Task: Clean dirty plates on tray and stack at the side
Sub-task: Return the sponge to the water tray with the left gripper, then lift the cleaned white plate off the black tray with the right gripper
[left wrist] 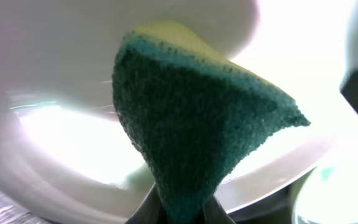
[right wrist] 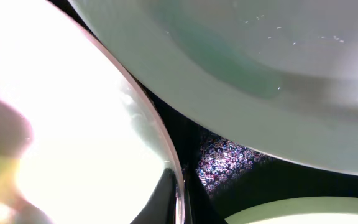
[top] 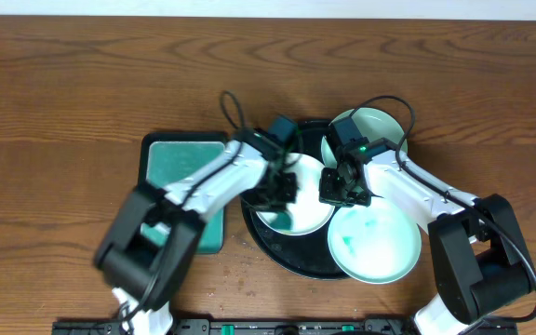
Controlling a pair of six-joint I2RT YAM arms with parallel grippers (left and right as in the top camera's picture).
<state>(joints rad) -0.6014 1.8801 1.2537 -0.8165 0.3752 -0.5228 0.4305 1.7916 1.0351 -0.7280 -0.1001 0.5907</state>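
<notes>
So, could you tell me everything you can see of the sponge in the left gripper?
The sponge shows a dark green scouring face backed by a pale yellow foam layer along its top edge. Its lower end is pinched between the fingers of the left gripper, so it fans upward. It sits inside a glossy white plate, apparently pressed to it.

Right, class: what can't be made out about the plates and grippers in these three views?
Overhead: much of the middle plate, covered by the left gripper and right gripper.
Left wrist: that plate's surface, behind the sponge and washed out by glare.
Right wrist: whether that gripper pinches the rim; the bottom edge cuts it off.
</notes>
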